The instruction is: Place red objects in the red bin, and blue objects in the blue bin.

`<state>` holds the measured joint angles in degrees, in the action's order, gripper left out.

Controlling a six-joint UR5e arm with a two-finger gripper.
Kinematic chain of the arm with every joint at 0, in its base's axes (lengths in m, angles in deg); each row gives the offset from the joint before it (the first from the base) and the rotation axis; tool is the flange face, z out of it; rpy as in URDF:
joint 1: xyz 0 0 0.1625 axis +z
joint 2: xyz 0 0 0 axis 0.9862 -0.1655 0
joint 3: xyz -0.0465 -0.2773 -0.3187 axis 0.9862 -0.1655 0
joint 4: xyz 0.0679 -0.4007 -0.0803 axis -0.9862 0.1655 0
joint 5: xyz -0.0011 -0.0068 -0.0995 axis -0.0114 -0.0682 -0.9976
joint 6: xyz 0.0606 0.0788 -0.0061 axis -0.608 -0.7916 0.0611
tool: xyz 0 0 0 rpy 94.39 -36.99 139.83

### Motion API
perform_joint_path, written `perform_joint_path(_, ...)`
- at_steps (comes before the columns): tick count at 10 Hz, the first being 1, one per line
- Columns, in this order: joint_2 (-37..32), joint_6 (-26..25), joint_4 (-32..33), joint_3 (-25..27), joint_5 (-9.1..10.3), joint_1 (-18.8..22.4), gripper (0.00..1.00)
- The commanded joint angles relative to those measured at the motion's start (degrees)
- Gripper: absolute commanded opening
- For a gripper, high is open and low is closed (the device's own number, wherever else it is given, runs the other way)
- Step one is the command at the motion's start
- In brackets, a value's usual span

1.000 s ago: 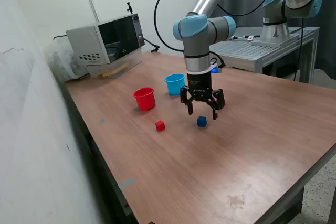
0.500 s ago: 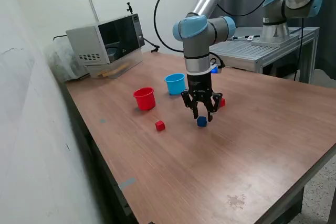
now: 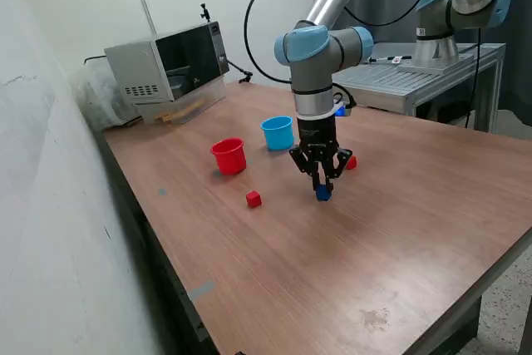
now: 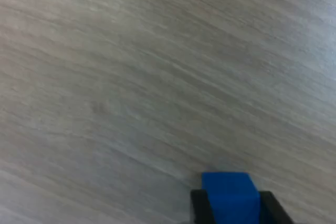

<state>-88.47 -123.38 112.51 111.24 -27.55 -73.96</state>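
My gripper [image 3: 322, 189] points straight down at the table and is shut on a dark-blue cube [image 3: 322, 196] that still rests on the wood. In the wrist view the cube [image 4: 230, 191] sits between my two black fingers [image 4: 199, 207]. One red cube [image 3: 253, 199] lies towards the exterior view's left of the gripper, another red cube [image 3: 351, 162] just behind it. The red cup [image 3: 229, 155] and the light-blue cup [image 3: 277, 133] stand upright side by side farther back. A bit of blue [image 3: 338, 109] shows behind the arm; I cannot tell what it is.
A grey microwave [image 3: 166, 62] stands at the table's back corner on the exterior view's left. A black cable [image 3: 258, 6] loops behind the arm. A metal bench with a second arm [image 3: 453, 14] is at the back right. A wall runs along the left.
The gripper has come down over the dark-blue cube and its fingers have closed from wide open onto the cube. The second red cube behind the gripper has come into sight.
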Motion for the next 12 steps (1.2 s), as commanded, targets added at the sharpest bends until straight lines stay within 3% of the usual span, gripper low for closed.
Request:
perform_joint_path(1, -0.89, 0.07, -0.4, -0.11, -0.39, 0.16, 0.0)
perform_joint_path(4, -9.13, -0.46, -1.89, 0.5, -0.57, 0.43, 0.0)
perform_joint_path(6, -13.45, -0.72, -2.25, 4.26, -0.74, -1.15, 0.0)
perform_joint_path(12, -21.63, -3.71, -4.54, 17.45, -1.27, -15.91, 0.0)
